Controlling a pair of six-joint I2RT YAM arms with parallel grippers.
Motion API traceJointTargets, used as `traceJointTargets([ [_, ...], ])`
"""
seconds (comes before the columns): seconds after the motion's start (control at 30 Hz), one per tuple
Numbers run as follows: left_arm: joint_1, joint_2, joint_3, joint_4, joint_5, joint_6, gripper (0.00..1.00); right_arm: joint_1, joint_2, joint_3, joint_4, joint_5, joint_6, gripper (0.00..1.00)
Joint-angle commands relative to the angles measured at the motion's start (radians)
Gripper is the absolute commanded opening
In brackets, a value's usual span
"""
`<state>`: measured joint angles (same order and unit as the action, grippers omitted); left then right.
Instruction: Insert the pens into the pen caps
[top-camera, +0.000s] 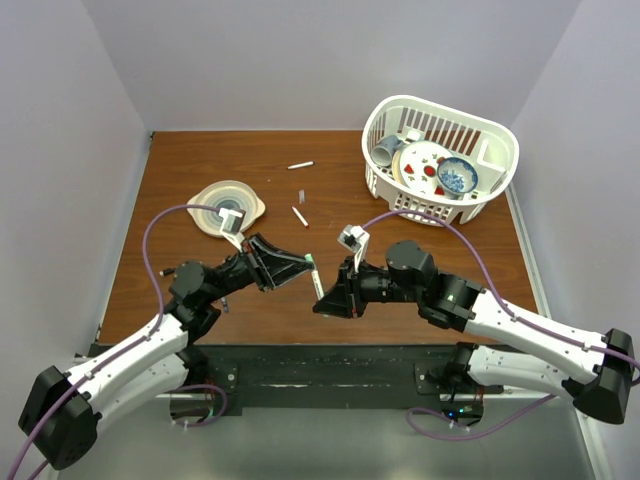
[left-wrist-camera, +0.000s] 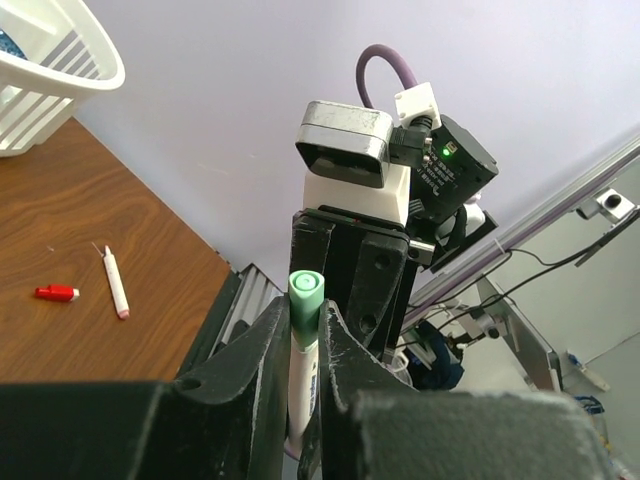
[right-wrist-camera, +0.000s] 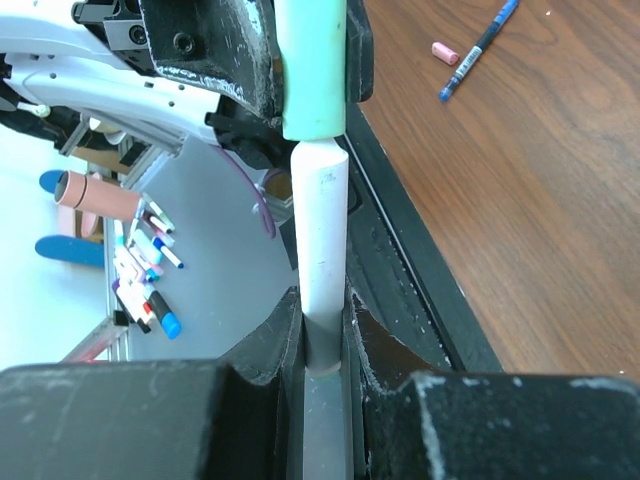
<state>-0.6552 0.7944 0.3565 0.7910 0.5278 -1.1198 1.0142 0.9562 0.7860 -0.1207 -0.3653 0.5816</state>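
L gripper (top-camera: 306, 263), angled in from the left, has fingers (left-wrist-camera: 252, 372) pinching a green cap (right-wrist-camera: 313, 70) in the air over the near-ctr part of the table (top-camera: 200, 295); the white pen (right-wrist-camera: 322, 250) meets the cap's mouth and runs to the R gripper (top-camera: 325, 294), whose fingers (right-wrist-camera: 268, 350) clamp its other end. Blue print on the pen and the label on the black board (left-wrist-camera: 452, 165) w/ a green LED are too small to read. Further back lie a loose pen (top-camera: 300, 215), a 2nd pen (top-camera: 300, 165) and, far R, a white basket (top-camera: 390, 190) of dishes (top-camera: 430, 165).
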Motion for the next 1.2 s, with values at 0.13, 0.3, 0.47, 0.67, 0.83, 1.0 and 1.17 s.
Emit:
traceJointTargets([
  [0.13, -0.014, -0.024, -0.056, 0.168, 0.113, -0.06, 0.46, -0.017, -0.004, 0.071, 0.118, 0.02, -0.029, 0.0],
  [0.3, -0.017, -0.066, -0.057, 0.176, 0.118, -0.049, 0.63, -0.017, -0.005, 0.053, 0.15, -0.02, -0.016, 0.0],
  [0.47, -0.017, -0.109, -0.039, 0.143, 0.098, 0.015, 0.67, -0.017, -0.037, 0.041, 0.151, -0.041, -0.016, 0.0],
  [0.67, -0.014, -0.078, 0.168, -0.242, 0.121, 0.24, 0.69, -0.017, -0.053, 0.021, 0.144, -0.064, -0.012, 0.0],
  [0.83, -0.014, -0.038, 0.336, -0.447, 0.066, 0.38, 0.7, -0.017, -0.03, 0.022, 0.125, -0.067, -0.025, 0.0],
  [1.0, -0.014, -0.024, 0.391, -0.515, -0.011, 0.414, 0.73, -0.017, -0.002, 0.022, 0.134, -0.08, -0.02, 0.0],
  [1.17, -0.015, 0.005, 0.415, -0.562, -0.022, 0.428, 0.7, -0.016, 0.013, 0.018, 0.147, -0.083, -0.014, 0.0],
])
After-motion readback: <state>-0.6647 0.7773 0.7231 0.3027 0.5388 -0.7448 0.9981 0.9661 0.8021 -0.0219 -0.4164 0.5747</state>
